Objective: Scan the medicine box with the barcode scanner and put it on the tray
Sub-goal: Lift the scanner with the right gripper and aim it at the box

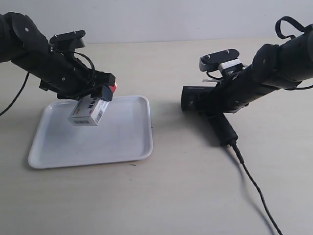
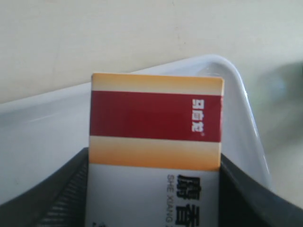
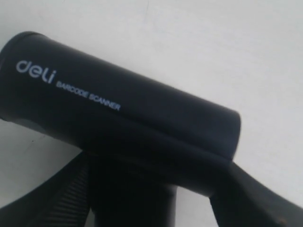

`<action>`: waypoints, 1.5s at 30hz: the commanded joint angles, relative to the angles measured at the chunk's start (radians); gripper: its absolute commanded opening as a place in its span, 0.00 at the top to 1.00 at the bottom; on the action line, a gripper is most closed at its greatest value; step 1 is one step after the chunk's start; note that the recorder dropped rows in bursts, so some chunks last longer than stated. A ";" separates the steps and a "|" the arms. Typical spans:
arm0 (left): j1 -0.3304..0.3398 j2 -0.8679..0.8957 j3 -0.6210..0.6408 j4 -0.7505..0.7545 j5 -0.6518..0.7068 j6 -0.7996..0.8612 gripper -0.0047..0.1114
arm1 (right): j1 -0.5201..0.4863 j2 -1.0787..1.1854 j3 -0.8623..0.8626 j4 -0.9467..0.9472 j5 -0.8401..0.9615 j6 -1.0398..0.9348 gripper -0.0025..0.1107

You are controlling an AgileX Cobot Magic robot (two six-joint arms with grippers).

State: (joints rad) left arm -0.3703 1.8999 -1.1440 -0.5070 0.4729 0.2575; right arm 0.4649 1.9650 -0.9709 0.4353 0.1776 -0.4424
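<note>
The medicine box, white with dark red and tan bands, hangs just above the white tray, barcode side facing the exterior camera. My left gripper is shut on it, and its black fingers press both sides of the carton in the left wrist view. The black barcode scanner is at the exterior view's right, its head pointing toward the tray. My right gripper is open around it below the head; the handle slants down to the table.
The scanner's thin black cable trails across the tan table toward the front right edge. Another cable hangs by the arm at the exterior view's left. The tray's far corner lies beyond the carton.
</note>
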 commanded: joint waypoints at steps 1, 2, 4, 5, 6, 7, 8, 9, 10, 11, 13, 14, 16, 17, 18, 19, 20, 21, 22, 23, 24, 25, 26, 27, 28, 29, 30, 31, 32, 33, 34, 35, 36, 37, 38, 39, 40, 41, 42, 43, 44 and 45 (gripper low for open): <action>0.004 -0.003 0.004 -0.002 -0.016 -0.008 0.96 | 0.001 0.024 0.005 -0.016 0.023 -0.010 0.79; 0.004 -0.003 0.004 -0.002 -0.016 -0.008 0.96 | 0.001 0.024 0.005 -0.016 0.025 -0.010 0.83; 0.004 -0.003 0.004 -0.002 -0.021 -0.008 0.96 | 0.001 0.020 0.005 -0.016 0.030 -0.010 0.89; 0.004 -0.003 0.004 -0.002 -0.024 -0.008 0.96 | 0.001 0.015 0.005 -0.016 0.032 -0.010 0.92; 0.004 -0.003 0.004 -0.002 -0.024 -0.008 0.96 | 0.001 0.013 0.005 -0.016 0.036 -0.006 0.95; 0.004 -0.003 0.004 -0.002 -0.024 -0.008 0.96 | 0.001 0.012 0.005 -0.016 0.041 -0.004 0.98; 0.004 -0.003 0.004 -0.002 -0.024 -0.008 0.96 | 0.001 0.012 0.005 -0.016 0.045 -0.002 0.98; 0.004 -0.003 0.004 -0.002 -0.024 -0.008 0.96 | 0.001 0.016 0.005 -0.016 0.050 -0.002 0.98; 0.004 -0.003 0.004 -0.002 -0.024 -0.008 0.96 | 0.001 0.021 0.005 -0.016 0.053 0.001 0.98; 0.004 -0.003 0.004 -0.002 -0.024 -0.008 0.96 | 0.001 0.025 0.005 -0.016 0.053 0.011 0.97; 0.004 -0.003 0.004 -0.002 -0.024 -0.008 0.96 | 0.001 0.035 0.005 -0.016 0.053 0.049 0.93; 0.004 -0.003 0.004 -0.002 -0.024 -0.008 0.96 | 0.001 0.037 0.005 -0.018 0.048 0.051 0.89; 0.004 -0.003 0.004 -0.002 -0.023 -0.010 0.96 | 0.001 0.037 0.005 -0.018 0.046 0.051 0.79; 0.004 -0.003 0.004 -0.002 -0.023 -0.010 0.96 | 0.001 0.037 0.005 -0.018 0.046 0.051 0.75; 0.004 -0.003 0.004 -0.002 -0.023 -0.010 0.96 | 0.001 0.037 0.005 -0.018 0.046 0.049 0.70; 0.004 -0.003 0.004 -0.002 -0.023 -0.010 0.96 | 0.001 0.037 0.005 -0.018 0.046 0.049 0.67; 0.004 -0.003 0.004 -0.002 -0.023 -0.010 0.96 | 0.001 0.037 0.005 -0.018 0.046 0.049 0.64; 0.004 -0.003 0.004 -0.002 -0.023 -0.010 0.96 | 0.001 0.037 0.005 -0.018 0.051 0.049 0.61; 0.004 -0.003 0.004 -0.002 -0.023 -0.010 0.96 | 0.001 0.037 0.005 -0.018 0.053 0.049 0.59; 0.004 -0.003 0.004 -0.002 -0.023 -0.010 0.96 | 0.001 0.037 0.005 -0.018 0.055 0.051 0.57; 0.004 -0.003 0.004 -0.002 -0.023 -0.010 0.96 | 0.001 0.037 0.005 -0.018 0.060 0.051 0.54; 0.004 -0.003 0.004 -0.002 -0.023 -0.010 0.96 | 0.001 0.037 0.005 -0.018 0.060 0.053 0.52; 0.004 -0.003 0.004 -0.002 -0.023 -0.010 0.96 | 0.001 0.035 0.005 -0.014 0.067 0.055 0.49; 0.004 -0.003 0.004 -0.002 -0.023 -0.007 0.96 | 0.001 0.033 0.005 -0.009 0.075 0.064 0.47; 0.004 -0.003 0.004 -0.002 -0.023 -0.007 0.96 | 0.001 0.025 0.004 -0.009 0.082 0.075 0.45; 0.004 -0.003 0.004 -0.002 -0.023 -0.007 0.96 | 0.001 0.015 0.004 -0.009 0.090 0.085 0.43; 0.004 -0.003 0.004 -0.002 -0.023 -0.007 0.96 | 0.001 0.003 0.004 -0.009 0.100 0.096 0.41; 0.004 -0.003 0.004 -0.002 -0.025 -0.006 0.96 | 0.001 -0.008 0.004 -0.009 0.107 0.096 0.40; 0.004 -0.003 0.004 -0.002 -0.025 -0.006 0.96 | 0.001 -0.022 0.004 -0.009 0.110 0.098 0.38; 0.004 -0.003 0.004 0.000 -0.025 -0.006 0.96 | 0.001 -0.034 0.004 -0.009 0.117 0.102 0.36; 0.004 -0.003 0.004 0.000 -0.025 -0.006 0.96 | 0.001 -0.041 0.004 -0.011 0.120 0.102 0.34; 0.004 -0.003 0.004 0.000 -0.025 -0.006 0.96 | 0.001 -0.043 0.004 -0.011 0.122 0.102 0.32; 0.004 -0.003 0.004 0.000 -0.025 -0.006 0.96 | 0.001 -0.043 0.004 -0.013 0.122 0.102 0.32; 0.004 -0.003 0.004 0.000 -0.025 -0.006 0.96 | 0.001 -0.043 0.004 -0.013 0.122 0.102 0.32; 0.004 -0.003 0.004 0.000 -0.025 -0.006 0.96 | 0.001 -0.043 0.004 -0.013 0.122 0.102 0.32; 0.004 -0.003 0.004 0.000 -0.025 -0.006 0.96 | 0.001 -0.043 0.004 -0.013 0.122 0.102 0.33; 0.004 -0.003 0.004 0.002 -0.025 -0.006 0.96 | 0.001 -0.043 0.004 -0.013 0.120 0.102 0.33; 0.004 -0.003 0.004 0.002 -0.025 -0.006 0.96 | 0.001 -0.043 0.004 -0.013 0.111 0.102 0.34; 0.004 -0.003 0.004 0.002 -0.025 -0.006 0.96 | 0.001 -0.043 0.004 -0.013 0.105 0.102 0.34; 0.004 -0.003 0.004 0.002 -0.025 -0.006 0.96 | 0.001 -0.043 0.004 -0.021 0.101 0.102 0.34; 0.004 -0.003 0.004 0.002 -0.025 -0.006 0.96 | 0.001 -0.043 0.004 -0.020 0.098 0.102 0.34; 0.004 -0.003 0.004 0.002 -0.025 -0.006 0.96 | 0.001 -0.043 0.004 -0.020 0.087 0.102 0.34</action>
State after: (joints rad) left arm -0.3703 1.8999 -1.1440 -0.5070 0.4642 0.2538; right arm 0.4649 1.9316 -0.9710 0.4245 0.2903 -0.3443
